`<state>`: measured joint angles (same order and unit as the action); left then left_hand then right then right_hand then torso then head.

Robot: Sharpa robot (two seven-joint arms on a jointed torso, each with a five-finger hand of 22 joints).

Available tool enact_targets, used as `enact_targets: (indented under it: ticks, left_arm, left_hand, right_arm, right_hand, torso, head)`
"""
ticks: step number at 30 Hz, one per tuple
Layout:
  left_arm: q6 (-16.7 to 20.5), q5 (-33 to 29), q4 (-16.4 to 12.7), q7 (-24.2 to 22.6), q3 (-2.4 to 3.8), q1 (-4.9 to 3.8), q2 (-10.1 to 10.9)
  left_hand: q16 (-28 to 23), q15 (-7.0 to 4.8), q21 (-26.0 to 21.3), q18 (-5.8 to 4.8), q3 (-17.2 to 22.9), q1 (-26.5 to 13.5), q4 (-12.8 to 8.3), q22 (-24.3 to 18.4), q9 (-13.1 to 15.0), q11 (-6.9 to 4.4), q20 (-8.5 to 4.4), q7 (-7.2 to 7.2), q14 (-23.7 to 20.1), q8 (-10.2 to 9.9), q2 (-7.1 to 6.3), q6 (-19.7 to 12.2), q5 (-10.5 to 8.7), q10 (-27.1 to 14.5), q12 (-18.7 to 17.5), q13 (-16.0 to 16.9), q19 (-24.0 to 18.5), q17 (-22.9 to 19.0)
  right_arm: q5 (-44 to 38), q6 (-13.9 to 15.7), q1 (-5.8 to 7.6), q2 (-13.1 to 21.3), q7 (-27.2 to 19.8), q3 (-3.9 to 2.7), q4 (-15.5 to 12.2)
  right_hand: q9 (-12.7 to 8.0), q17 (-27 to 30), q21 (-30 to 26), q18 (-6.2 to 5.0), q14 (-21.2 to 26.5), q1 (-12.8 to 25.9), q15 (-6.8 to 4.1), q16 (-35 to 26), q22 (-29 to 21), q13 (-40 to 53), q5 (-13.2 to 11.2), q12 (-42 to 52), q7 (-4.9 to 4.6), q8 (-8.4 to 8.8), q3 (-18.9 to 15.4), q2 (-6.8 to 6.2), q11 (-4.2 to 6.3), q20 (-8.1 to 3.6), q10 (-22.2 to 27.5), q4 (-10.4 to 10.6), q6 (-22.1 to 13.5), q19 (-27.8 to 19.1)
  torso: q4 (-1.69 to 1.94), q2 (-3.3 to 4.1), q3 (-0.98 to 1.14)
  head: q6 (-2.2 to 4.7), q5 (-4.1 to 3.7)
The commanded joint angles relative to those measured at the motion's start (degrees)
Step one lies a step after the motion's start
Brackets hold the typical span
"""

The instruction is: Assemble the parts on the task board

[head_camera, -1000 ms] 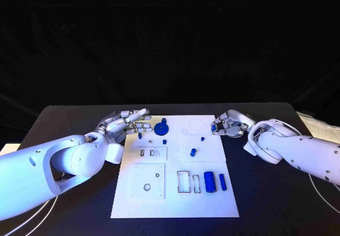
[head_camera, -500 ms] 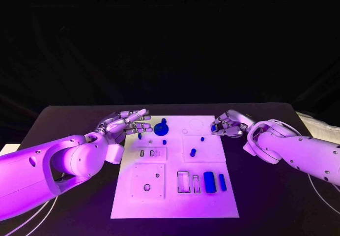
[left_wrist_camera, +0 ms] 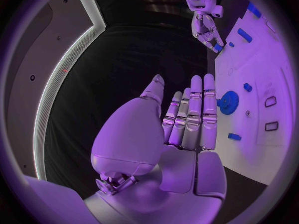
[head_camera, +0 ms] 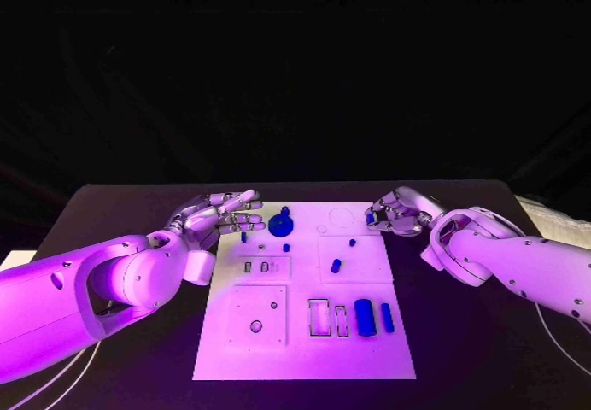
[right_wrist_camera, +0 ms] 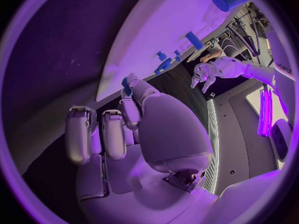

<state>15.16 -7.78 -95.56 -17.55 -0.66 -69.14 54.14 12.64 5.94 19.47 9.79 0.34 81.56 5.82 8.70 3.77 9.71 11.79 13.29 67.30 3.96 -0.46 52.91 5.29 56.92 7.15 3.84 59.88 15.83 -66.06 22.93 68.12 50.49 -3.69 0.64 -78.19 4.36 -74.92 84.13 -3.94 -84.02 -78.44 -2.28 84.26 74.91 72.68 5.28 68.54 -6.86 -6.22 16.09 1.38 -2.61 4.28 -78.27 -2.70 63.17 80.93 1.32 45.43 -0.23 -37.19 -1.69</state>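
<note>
Board (head_camera: 357, 342), a white plate, lies in the middle of the black table (head_camera: 123, 205), long side running away from the robot, with small blue parts spread over it. Left hand (head_camera: 219, 217) hovers at the board's far left corner, fingers (left_wrist_camera: 198, 109) straight, side by side and only slightly apart, holding nothing. Right hand (head_camera: 396, 213) sits at the far right edge, fingers curled inward; a small blue piece (head_camera: 371, 219) shows at its fingertips (right_wrist_camera: 129, 90), apparently pinched there, just above the board's edge. A gear (head_camera: 282, 225) lies flat near the far left, just beside the left hand's fingertips. A thick cylinder (head_camera: 365, 314) lies in the near right area, a slimmer bar (head_camera: 387, 317) just beside it on the right and two empty rectangular slots (head_camera: 319, 316) on its left. A short peg (head_camera: 335, 266) rests on the square panel at centre right, a smaller stud (head_camera: 351, 242) beyond it. Another small peg (head_camera: 286, 247) lies near the centre, on the near side of the gear. A square panel (head_camera: 258, 314) with an oval hole occupies the near left
</note>
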Motion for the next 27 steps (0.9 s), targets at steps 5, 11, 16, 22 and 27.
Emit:
enact_targets:
  ticks: [5,11,16,22,27]
  left_arm:
    - [-0.9,0.2,0.3,-0.4,0.03,-0.02,-0.1]
    - [-0.8,0.2,0.7,-0.4,0.03,-0.02,-0.2]
    - [-0.8,0.2,0.8,-0.4,0.03,-0.03,-0.4]
    - [-0.6,0.1,0.9,-0.5,0.03,-0.04,-0.3]
    - [-0.6,-0.1,0.9,-0.5,0.03,-0.04,-0.4]
  left_hand:
    - [0.2,-0.06,0.2,0.5,0.1,0.1,-0.3,0.1,0.1,0.01,-0.1,-0.08,-0.4,0.2,0.32,-0.1,0.1,-0.2,0.3,0.0,-0.4,0.1]
    - [0.2,-0.06,0.2,0.5,0.1,0.1,-0.4,0.1,0.1,0.0,-0.11,-0.09,-0.4,0.2,0.33,-0.1,0.1,-0.2,0.3,0.0,-0.5,0.1]
    - [0.2,-0.06,0.2,0.5,0.1,0.1,-0.4,0.1,0.1,0.0,-0.11,-0.09,-0.4,0.2,0.33,-0.1,0.1,-0.2,0.3,0.0,-0.5,0.1]
    - [0.2,-0.06,0.2,0.5,0.1,0.1,-0.4,0.1,0.1,0.0,-0.11,-0.09,-0.4,0.2,0.33,-0.1,0.1,-0.2,0.3,0.0,-0.5,0.1]
    - [0.2,-0.07,0.2,0.5,0.1,0.2,-0.4,0.1,0.1,0.0,-0.11,-0.09,-0.4,0.2,0.37,-0.1,0.1,-0.2,0.4,0.0,-0.5,0.1]
  right_arm:
    - [4.8,-0.3,1.4,-0.6,9.3,-0.12,-5.3]
    - [-1.1,0.0,1.68,-3.7,14.5,-0.12,-9.0]
    - [-7.1,-0.6,1.45,-7.3,18.0,0.04,-10.9]
    - [-13.2,-1.0,0.73,-11.1,21.2,0.23,-11.9]
    - [-16.0,-1.3,-0.15,-13.9,22.3,0.52,-11.4]
  right_hand:
    - [1.3,-6.0,0.1,0.72,-4.1,1.5,-0.39,-0.1,0.9,-0.4,1.2,-0.5,0.97,-0.93,0.4,0.49,1.44,-0.5,-0.9,0.5,1.3,-0.1]
    - [1.4,-6.0,0.1,0.72,-4.0,1.7,-0.42,-0.2,1.0,-0.3,1.5,-0.4,1.01,-0.96,0.5,0.54,1.49,-0.52,-1.0,0.5,1.4,-0.1]
    - [1.4,-6.0,0.1,0.72,-4.0,1.7,-0.42,-0.2,0.9,-0.3,1.6,-0.5,1.02,-0.97,0.5,0.53,1.49,-0.52,-1.0,0.5,1.4,-0.1]
    - [1.4,-5.9,0.1,0.71,-4.0,1.7,-0.44,-0.2,0.9,-0.3,1.6,-0.4,1.04,-0.97,0.6,0.45,1.51,-0.53,-1.0,0.4,1.4,-0.1]
    - [1.4,-5.8,0.1,0.71,-4.0,1.7,-0.45,-0.3,0.9,-0.4,1.6,-0.5,1.03,-0.95,0.6,0.38,1.51,-0.54,-1.0,0.4,1.4,-0.1]
  torso:
    - [-0.18,-0.47,-0.19]
    - [0.02,-0.85,-0.51]
    - [0.27,-1.08,-0.84]
    - [0.19,-1.05,-0.9]
    - [0.26,-1.1,-0.94]
  head:
    - [0.1,0.21]
    - [-0.28,0.84]
    - [-0.75,1.69]
    - [-1.19,3.1]
    - [-1.13,3.43]
